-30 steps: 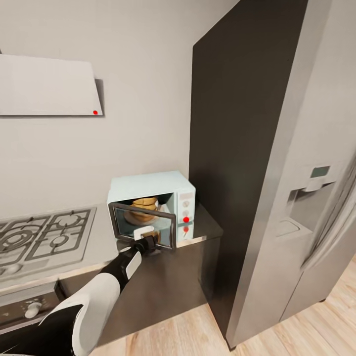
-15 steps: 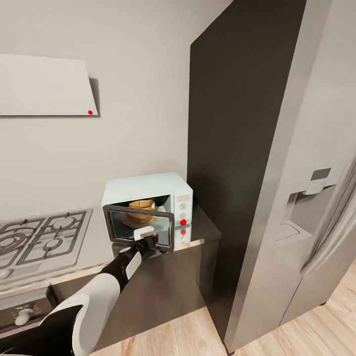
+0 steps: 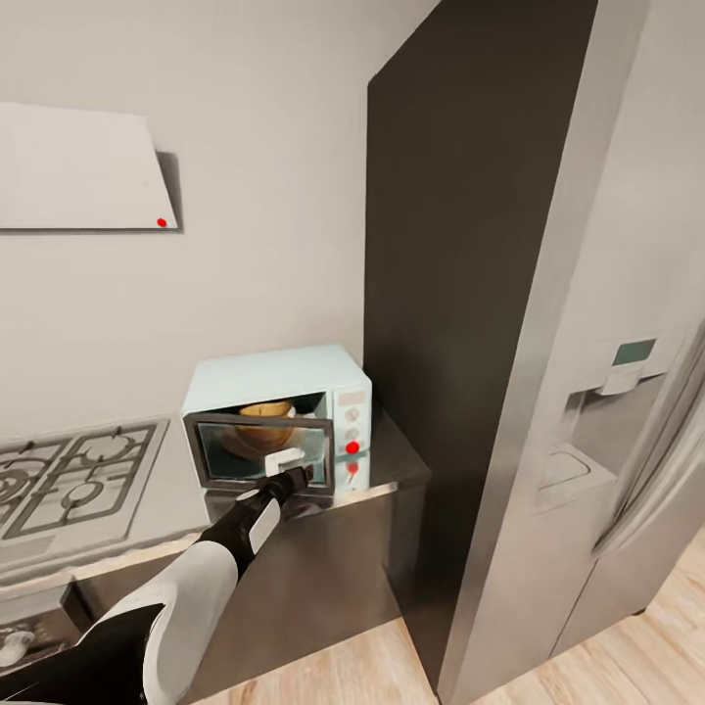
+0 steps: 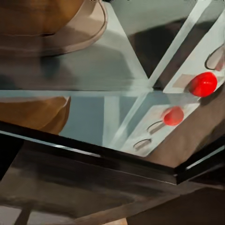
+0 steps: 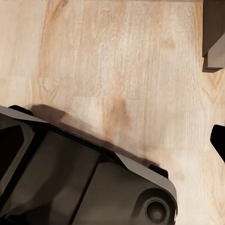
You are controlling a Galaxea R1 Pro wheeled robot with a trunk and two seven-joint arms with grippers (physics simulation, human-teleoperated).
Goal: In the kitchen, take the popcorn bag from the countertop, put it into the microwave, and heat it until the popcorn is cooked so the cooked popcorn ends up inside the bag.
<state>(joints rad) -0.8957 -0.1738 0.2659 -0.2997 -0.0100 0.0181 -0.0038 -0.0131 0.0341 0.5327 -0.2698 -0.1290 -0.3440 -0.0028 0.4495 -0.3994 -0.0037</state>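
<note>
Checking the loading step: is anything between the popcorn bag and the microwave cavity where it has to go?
Nothing: the popcorn bag already sits inside the microwave. The left gripper is at the partly open glass door.

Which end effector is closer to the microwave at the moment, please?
The left. The left end effector is right at the microwave door's lower front edge. The right arm's wrist camera looks down at the wood floor, well away from the counter.
</note>
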